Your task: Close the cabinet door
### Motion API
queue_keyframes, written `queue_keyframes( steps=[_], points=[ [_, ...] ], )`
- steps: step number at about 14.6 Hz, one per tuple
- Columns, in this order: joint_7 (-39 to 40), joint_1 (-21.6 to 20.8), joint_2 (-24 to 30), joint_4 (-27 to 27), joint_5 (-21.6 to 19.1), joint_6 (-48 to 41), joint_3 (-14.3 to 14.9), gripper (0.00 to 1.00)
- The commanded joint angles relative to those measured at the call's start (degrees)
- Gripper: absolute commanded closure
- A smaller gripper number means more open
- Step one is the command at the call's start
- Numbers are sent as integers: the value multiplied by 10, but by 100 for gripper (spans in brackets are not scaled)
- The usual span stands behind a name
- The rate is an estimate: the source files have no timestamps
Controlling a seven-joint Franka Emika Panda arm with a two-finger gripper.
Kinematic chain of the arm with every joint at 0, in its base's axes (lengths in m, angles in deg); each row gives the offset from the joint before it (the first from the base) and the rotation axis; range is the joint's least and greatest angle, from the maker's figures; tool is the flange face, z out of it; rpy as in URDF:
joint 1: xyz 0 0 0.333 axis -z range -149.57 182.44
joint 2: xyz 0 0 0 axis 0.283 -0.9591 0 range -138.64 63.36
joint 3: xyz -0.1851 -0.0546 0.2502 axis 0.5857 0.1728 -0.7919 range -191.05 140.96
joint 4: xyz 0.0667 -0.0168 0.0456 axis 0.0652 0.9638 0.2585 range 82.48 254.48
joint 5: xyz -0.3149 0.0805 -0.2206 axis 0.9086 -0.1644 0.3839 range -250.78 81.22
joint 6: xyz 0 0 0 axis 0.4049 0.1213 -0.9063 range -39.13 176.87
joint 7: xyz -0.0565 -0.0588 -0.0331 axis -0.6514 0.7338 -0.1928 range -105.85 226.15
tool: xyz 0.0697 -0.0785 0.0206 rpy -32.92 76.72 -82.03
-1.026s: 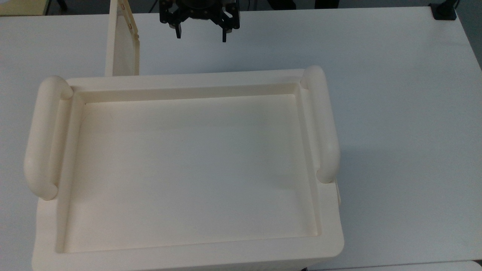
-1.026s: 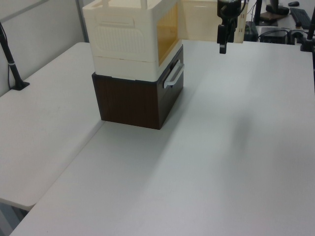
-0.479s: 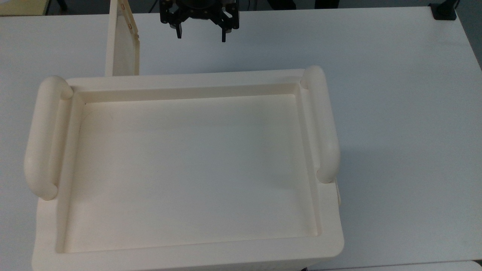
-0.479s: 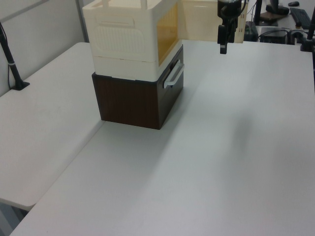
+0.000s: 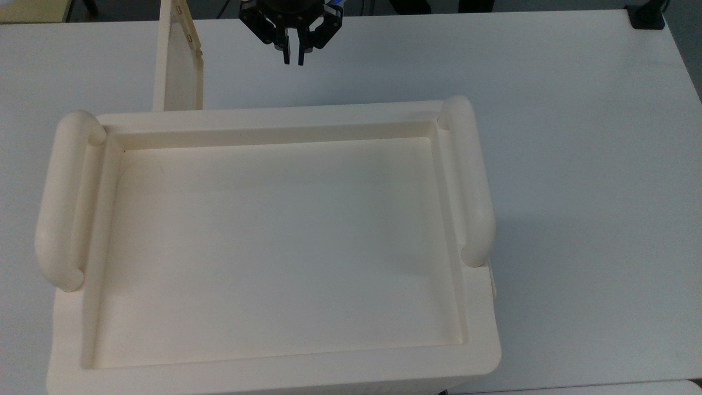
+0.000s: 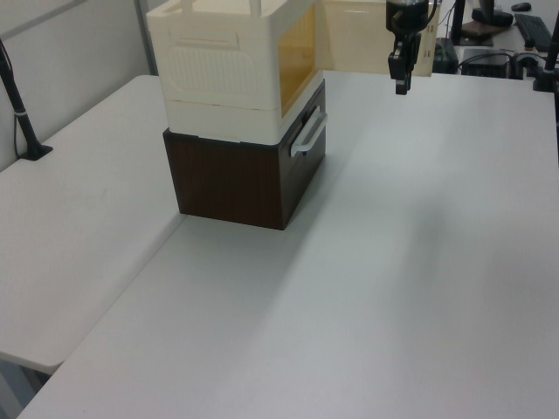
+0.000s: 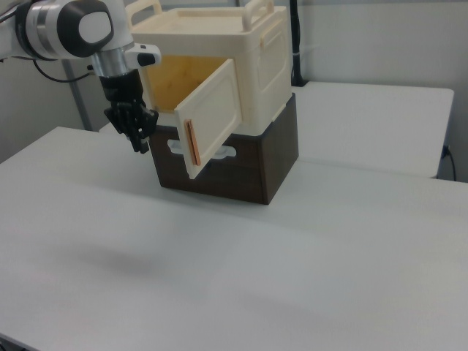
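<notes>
Beside the open cabinet door [image 7: 213, 117], gripper [image 5: 292, 58] hangs above the table [image 5: 548, 109], fingers pinched together, holding nothing, probably so it works as a blunt pusher. Door swings out from the cabinet [image 7: 219, 44] front, which sits on a dark brown drawer unit [image 7: 248, 164]. Gripper sits on the door's inner face side, apart from it.

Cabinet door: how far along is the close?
Done: nothing on the door itself; the cabinet door stands swung wide open from the cabinet, its interior exposed. In hand: the claw is shut, empty, hanging above the table beside the door without touching it. Left: reach the door's outer face and push it closed.
</notes>
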Motion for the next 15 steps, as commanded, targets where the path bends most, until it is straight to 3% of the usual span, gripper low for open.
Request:
queue_keyframes(
  steps=[1, 5, 11, 15],
  points=[
    [11, -5, 12, 17, 0, -3, 4, 100],
    [10, -5, 12, 16, 0, -2, 4, 100],
    [12, 3, 18, -118, -3, -27, 6, 100],
    [13, 25, 22, -142, -6, -28, 12, 100]
  ],
)
